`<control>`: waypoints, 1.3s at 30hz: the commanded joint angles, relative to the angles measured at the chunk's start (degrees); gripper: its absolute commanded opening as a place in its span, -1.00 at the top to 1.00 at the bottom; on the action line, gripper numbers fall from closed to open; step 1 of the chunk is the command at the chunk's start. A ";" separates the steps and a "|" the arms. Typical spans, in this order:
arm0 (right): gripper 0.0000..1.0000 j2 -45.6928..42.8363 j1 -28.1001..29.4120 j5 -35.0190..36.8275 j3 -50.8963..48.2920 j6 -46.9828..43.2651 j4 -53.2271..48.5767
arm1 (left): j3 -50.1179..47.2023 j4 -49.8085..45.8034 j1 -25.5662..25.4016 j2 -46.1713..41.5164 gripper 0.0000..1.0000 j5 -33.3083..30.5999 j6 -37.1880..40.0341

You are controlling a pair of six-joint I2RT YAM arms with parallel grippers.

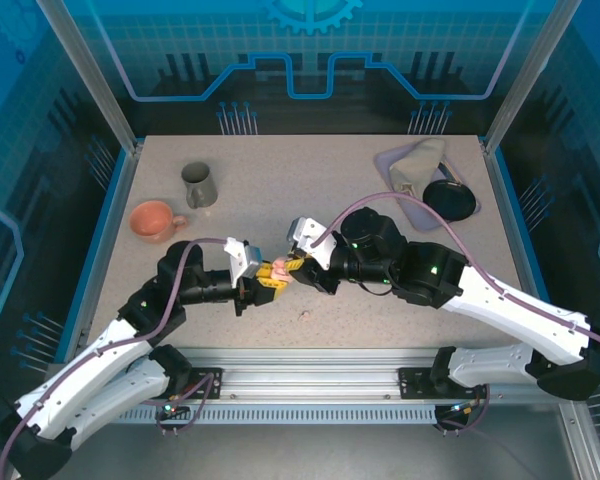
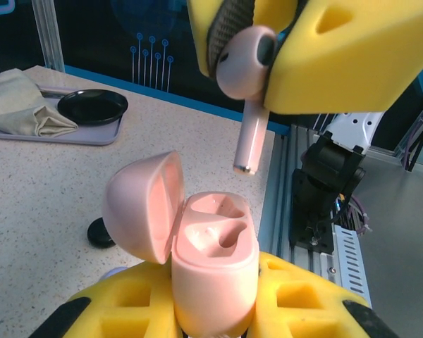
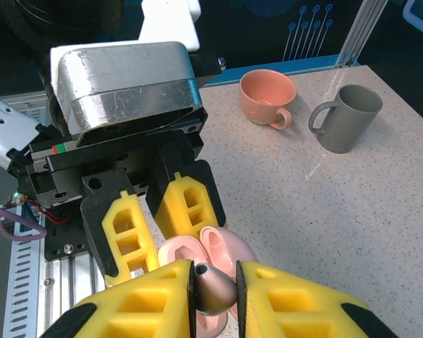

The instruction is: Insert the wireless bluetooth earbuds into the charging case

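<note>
The right pincer (image 2: 268,53) is pinching a pinkish-beige earbud (image 2: 243,77) by its rounded head. The stem points down, just above the charging case (image 2: 215,274) and not touching it. The left pincer (image 3: 158,225) is clamped on the lower body of that pink case and holds it upright. Its lid (image 2: 144,204) is swung open to one side (the two moulded wells inside face up toward the bud).

From above, both pincers meet near the middle of the speckled worktop (image 1: 280,170), toward its near edge. A tiny pinkish thing (image 1: 304,315) lies on the surface just in front of them (too small to tell what it is). At the far right, a pale tray (image 1: 392,160) holds a crumpled cloth (image 1: 420,162) and a black dish (image 1: 450,198). At the far left, a pink cup (image 1: 152,220) and a grey mug (image 1: 199,185) stand upright near each other.

The left wrist view adds a small black round thing (image 2: 99,232) on the worktop beside the lid. The right wrist view shows the bud's head squeezed between its yellow pads, with the open case right behind it. An aluminium rail (image 1: 310,365) runs along the near edge, and blue panels (image 1: 310,60) wall in the cell.
</note>
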 commanded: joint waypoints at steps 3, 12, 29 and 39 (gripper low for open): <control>0.53 1.26 0.98 -1.26 2.55 -1.54 -2.56 | 2.75 0.24 -0.45 0.53 1.00 1.99 2.07; 0.53 2.98 1.08 -1.46 3.42 -2.84 -4.22 | 2.97 0.39 -0.61 0.88 1.00 2.25 2.83; 0.52 6.31 1.02 -4.63 6.82 -4.14 -8.04 | 3.41 -0.68 -0.86 1.43 1.00 2.34 4.86; 0.39 6.32 0.68 -6.36 7.77 -2.96 -7.78 | 3.54 -0.35 -1.18 2.24 1.00 2.23 4.87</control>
